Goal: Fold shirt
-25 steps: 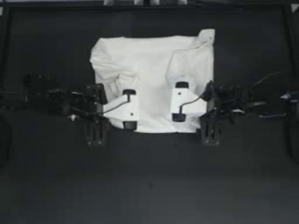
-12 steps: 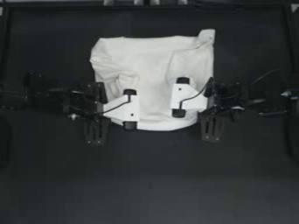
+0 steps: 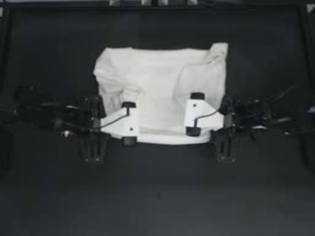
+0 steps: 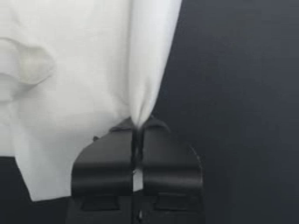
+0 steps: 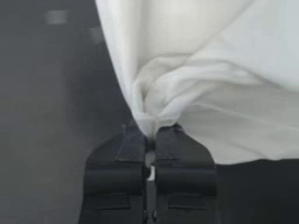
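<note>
Left gripper (image 4: 138,124): jaws pinched together on a pleat of the shirt (image 3: 161,87), cloth running taut away from the tips in the left wrist view; a sliver of white shows between the jaws lower down. Right gripper (image 5: 153,129): jaws likewise clamped on a bunched gather of the same shirt, folds fanning out from the grip point. From above, the left gripper (image 3: 113,110) sits at the shirt's left edge toward its near corner, the right gripper (image 3: 216,108) at the right edge toward its near corner; both arms reach in level with each other from opposite sides. The shirt lies roughly mid-table, slightly toward the far side, as a rumpled squarish mass, wrinkled along the left side, with a lump of cloth standing up at the far right corner. Near hem lies between the two arms. Dark table (image 3: 157,198) surrounds the cloth on all sides.
</note>
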Robot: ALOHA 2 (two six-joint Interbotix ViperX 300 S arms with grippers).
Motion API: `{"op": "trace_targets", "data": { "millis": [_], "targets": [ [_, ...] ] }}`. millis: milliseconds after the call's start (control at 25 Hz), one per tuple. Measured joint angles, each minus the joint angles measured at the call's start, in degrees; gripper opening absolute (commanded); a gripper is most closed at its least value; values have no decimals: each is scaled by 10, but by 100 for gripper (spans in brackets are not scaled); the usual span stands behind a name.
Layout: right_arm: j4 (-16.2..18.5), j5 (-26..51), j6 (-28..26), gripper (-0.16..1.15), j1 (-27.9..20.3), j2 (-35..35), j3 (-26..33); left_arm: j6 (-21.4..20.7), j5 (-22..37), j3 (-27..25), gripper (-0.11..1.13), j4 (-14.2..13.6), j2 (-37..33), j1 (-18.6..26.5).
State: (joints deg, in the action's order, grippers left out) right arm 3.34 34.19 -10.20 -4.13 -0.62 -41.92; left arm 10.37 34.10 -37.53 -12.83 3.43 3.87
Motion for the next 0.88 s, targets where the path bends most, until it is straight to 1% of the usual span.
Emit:
{"op": "trace_targets", "data": {
  "millis": [240,360,440,600,680,760,800,880],
  "targets": [
    [0,15,-47,6,28,-46,-11,80,6,-1,5,-29,-39,-52],
    [3,18,-84,6,53,-71,-19,121,12,-1,5,-43,-57,-79],
    [10,19,-119,6,70,-91,-24,151,24,-1,5,-59,-69,-100],
    [37,30,-197,6,110,-122,-31,219,54,-1,5,-96,-86,-143],
    [56,39,-241,6,130,-132,-33,255,66,1,5,-112,-92,-163],
    [80,51,-291,6,156,-144,-33,282,75,4,5,-120,-98,-181],
    [88,54,-308,6,167,-149,-33,300,81,7,5,-124,-99,-193],
    [106,64,-352,6,192,-159,-31,321,89,13,5,-126,-99,-210]
  ]
}}
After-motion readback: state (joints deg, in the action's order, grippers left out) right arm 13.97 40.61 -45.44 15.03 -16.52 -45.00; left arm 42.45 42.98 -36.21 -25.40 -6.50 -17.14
